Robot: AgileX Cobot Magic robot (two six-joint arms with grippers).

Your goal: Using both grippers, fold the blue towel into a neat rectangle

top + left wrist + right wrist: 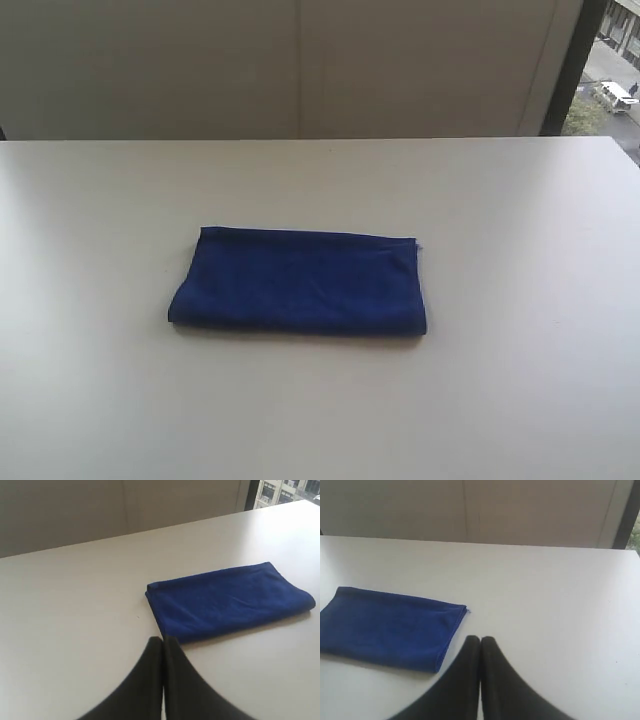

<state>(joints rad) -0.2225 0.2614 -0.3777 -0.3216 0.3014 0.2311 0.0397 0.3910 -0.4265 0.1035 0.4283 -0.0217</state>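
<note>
We see the blue towel (298,280) lying flat on the white table (520,400), near the middle of the tabletop in the exterior view. It is folded into a fairly tidy rectangle, with its long sides running left to right. Its left end is a rounded fold, and stacked layers of cloth show at its right end. There is a tiny pale speck at the far right corner, too small for us to name.

In its wrist view, the left gripper (163,642) has its two dark fingers (145,680) pressed together with nothing between them. It is held high, well back from the towel (227,600), and we see no contact with the cloth.

The right gripper (480,641) looks the same in its own view, fingers (497,680) pressed tight and empty. It too is held high, well back from the towel (390,627).

Behind the table stands a plain beige wall (300,60). At the right is a window (612,90) showing a street outside.
</note>
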